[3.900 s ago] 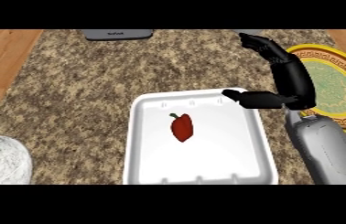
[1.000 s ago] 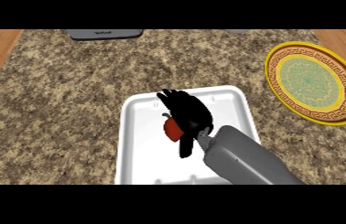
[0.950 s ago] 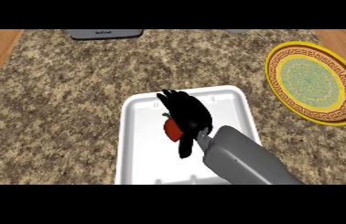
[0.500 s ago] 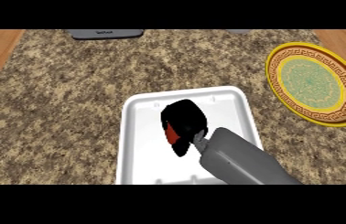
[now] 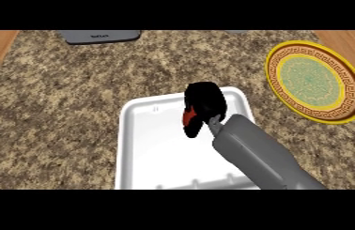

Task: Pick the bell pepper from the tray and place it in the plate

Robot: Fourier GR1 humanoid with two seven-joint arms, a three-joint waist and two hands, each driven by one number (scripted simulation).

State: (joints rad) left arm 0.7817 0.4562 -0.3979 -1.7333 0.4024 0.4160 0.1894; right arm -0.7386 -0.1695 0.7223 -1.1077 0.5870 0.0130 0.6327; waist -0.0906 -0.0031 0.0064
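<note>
A smooth, boxy grey forearm narrows at the wrist into the black right hand.

Seen from steeply above, a speckled brown-and-tan granite bench fills the view under even light, with no hard shadows. Beyond its far corners show a light wood strip at upper left and a second wood strip at upper right. A flat dark grey device with small pale lettering lies at the bench's far edge, cut off by the frame.
</note>
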